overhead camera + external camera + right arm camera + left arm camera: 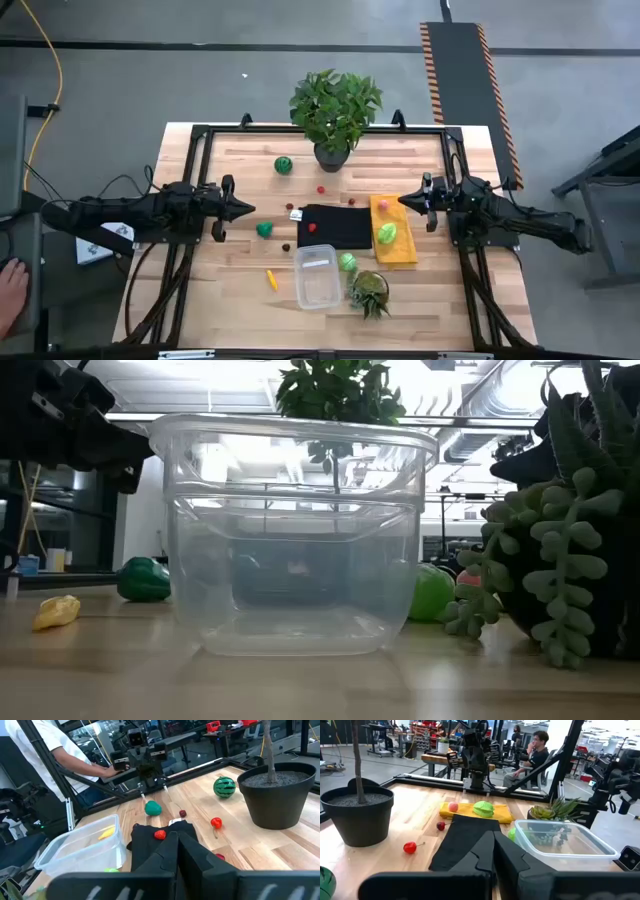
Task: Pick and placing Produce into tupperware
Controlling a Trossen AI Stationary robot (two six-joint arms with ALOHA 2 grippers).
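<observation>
Near the front edge of the bench [230, 300] stands the clear box [316, 276], empty and lidless, ready to take the toy fruit scattered round it: a green piece [347, 262] just beside it, a yellow stick [271, 279] on its other side, a red berry [312, 227] on the black cloth [335, 227] behind it. The left gripper [246, 208] and right gripper [404, 201] hang well back from the box, jaws closed on nothing, seemingly parked before any pick. No writing is legible.

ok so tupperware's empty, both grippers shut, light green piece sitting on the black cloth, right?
Not quite. The light green piece lies on the yellow cloth, not the black cloth, as the high view shows. The tupperware is empty.
</observation>
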